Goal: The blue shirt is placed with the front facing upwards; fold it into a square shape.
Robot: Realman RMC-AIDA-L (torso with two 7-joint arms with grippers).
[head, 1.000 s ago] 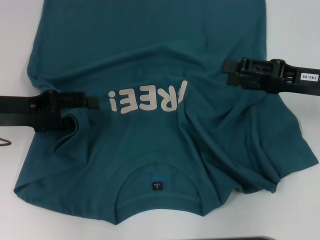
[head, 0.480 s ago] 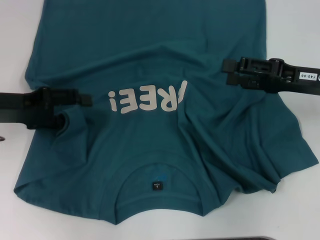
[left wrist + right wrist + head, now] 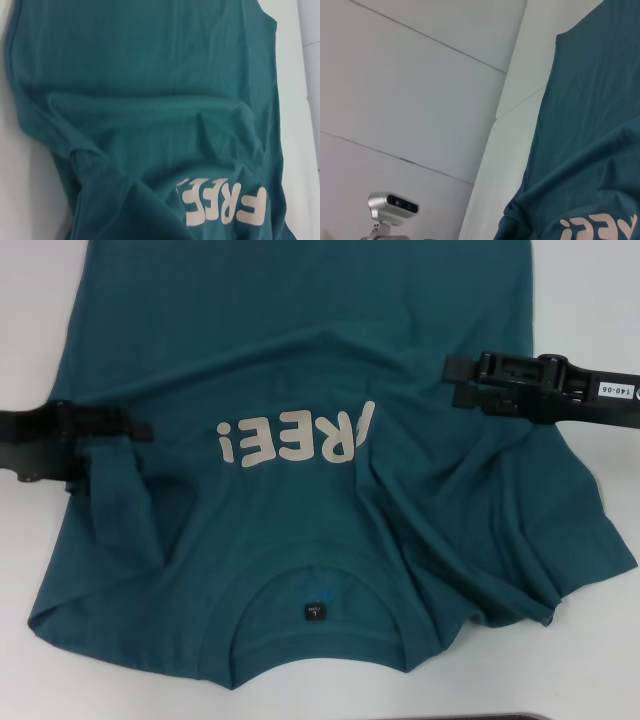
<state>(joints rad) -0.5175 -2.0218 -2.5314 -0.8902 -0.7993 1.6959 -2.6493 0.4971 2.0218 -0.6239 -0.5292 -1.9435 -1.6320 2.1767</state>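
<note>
- We see the blue shirt [image 3: 300, 400] spread front-up on the white table [image 3: 600, 300], its collar [image 3: 315, 612] nearest the robot and the "FREE!" lettering [image 3: 297, 438] beyond the collar.
- To the left of the lettering, the left gripper [image 3: 140, 432] sits at a raised fold of sleeve cloth; we cannot tell if it is pinching.
- To the right of the lettering, slightly farther off, the right gripper [image 3: 455, 382] lies over the shirt; we cannot tell its state either.
</note>
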